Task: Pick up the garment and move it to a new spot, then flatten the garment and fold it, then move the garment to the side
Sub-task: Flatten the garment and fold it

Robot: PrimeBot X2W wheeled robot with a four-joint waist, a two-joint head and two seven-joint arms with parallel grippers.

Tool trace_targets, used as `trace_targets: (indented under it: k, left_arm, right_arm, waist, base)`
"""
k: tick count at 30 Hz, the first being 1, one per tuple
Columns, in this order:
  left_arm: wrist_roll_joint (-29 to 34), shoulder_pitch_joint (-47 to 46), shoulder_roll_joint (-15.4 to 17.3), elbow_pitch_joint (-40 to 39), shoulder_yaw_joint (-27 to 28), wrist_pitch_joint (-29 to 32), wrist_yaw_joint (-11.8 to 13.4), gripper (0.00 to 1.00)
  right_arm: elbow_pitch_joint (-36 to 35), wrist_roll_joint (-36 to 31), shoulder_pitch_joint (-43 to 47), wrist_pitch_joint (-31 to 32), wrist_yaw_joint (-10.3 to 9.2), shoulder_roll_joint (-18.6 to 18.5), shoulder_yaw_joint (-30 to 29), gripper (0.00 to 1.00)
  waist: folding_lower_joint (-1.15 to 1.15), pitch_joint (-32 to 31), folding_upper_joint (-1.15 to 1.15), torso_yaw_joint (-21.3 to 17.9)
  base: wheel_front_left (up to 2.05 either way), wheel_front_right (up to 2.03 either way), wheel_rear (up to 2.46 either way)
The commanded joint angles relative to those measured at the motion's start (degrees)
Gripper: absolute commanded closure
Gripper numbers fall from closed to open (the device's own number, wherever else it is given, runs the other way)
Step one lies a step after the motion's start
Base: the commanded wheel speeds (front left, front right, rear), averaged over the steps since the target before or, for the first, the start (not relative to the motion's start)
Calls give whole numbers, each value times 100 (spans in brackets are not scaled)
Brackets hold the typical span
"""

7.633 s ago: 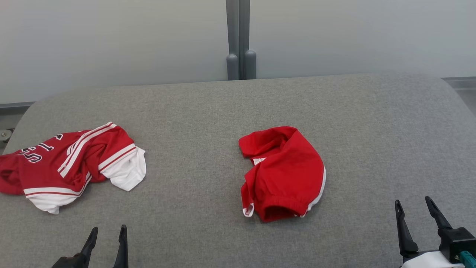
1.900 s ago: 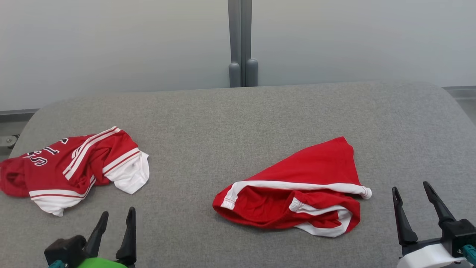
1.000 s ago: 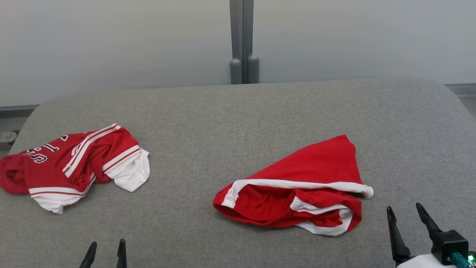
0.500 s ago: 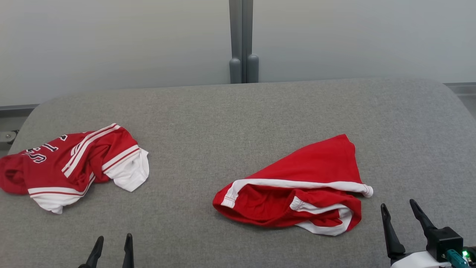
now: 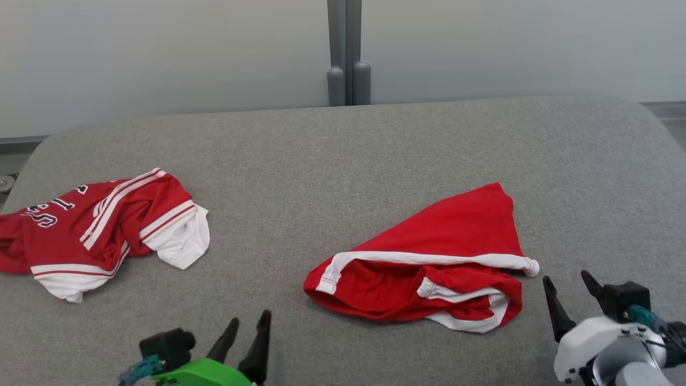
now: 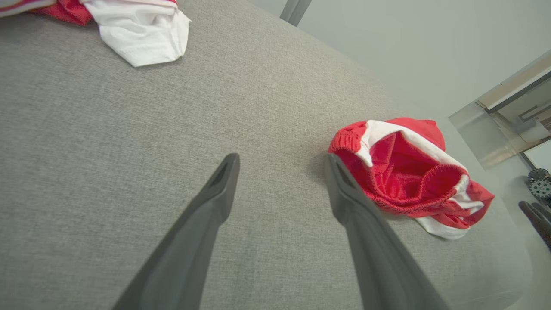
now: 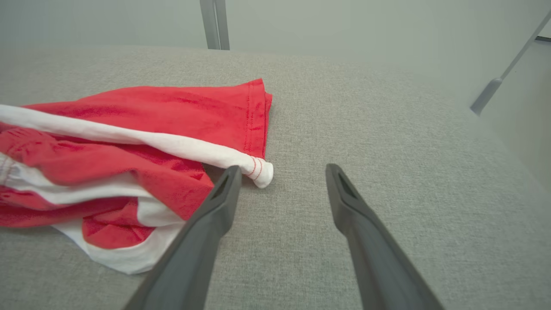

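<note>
Flanking crumpled shorts [image 5: 423, 268], right of centre on worktop [image 5: 321, 177], well clear of jersey [image 5: 102, 225]: left fingers [image 5: 260, 343] spread, empty, near left end; right fingers [image 5: 554, 313] spread, empty, beside hem corner. Probably set for stretching flat.

Dark lettering [image 5: 47, 212] on the red-and-white jersey [image 5: 126, 220], not fully legible.

I get bright, soft, even light, just a faint shadow beside the red garment [image 6: 404, 168] on the surface [image 6: 129, 129], while the wrist views bow at their edges and soften the left gripper [image 6: 282, 158].
</note>
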Motion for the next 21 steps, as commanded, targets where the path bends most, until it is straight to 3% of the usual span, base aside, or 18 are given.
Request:
trace_targets:
  k: [1,5,11,21]
  left_arm:
    - [-232,-129,-1,-169,-203,122,121,0]
    - [-1031,-304,7,-709,-817,424,579,0]
    - [-1966,-696,7,-1021,-1439,714,1024,0]
    - [-2142,-1001,6,-736,-1650,661,1148,0]
  right_arm:
    - [76,77,-152,132,-6,-49,112,0]
    - [290,373,-676,602,-6,-237,638,0]
    - [743,611,-1320,855,-6,-423,1092,0]
    - [1331,837,-1724,747,-6,-506,1594,0]
  waist:
    - [0,118,0,-52]
    - [0,422,0,-127]
    - [0,707,0,-171]
    - [0,810,0,-262]
  base:
    - [0,0,0]
    - [0,0,0]
    - [0,0,0]
    - [0,0,0]
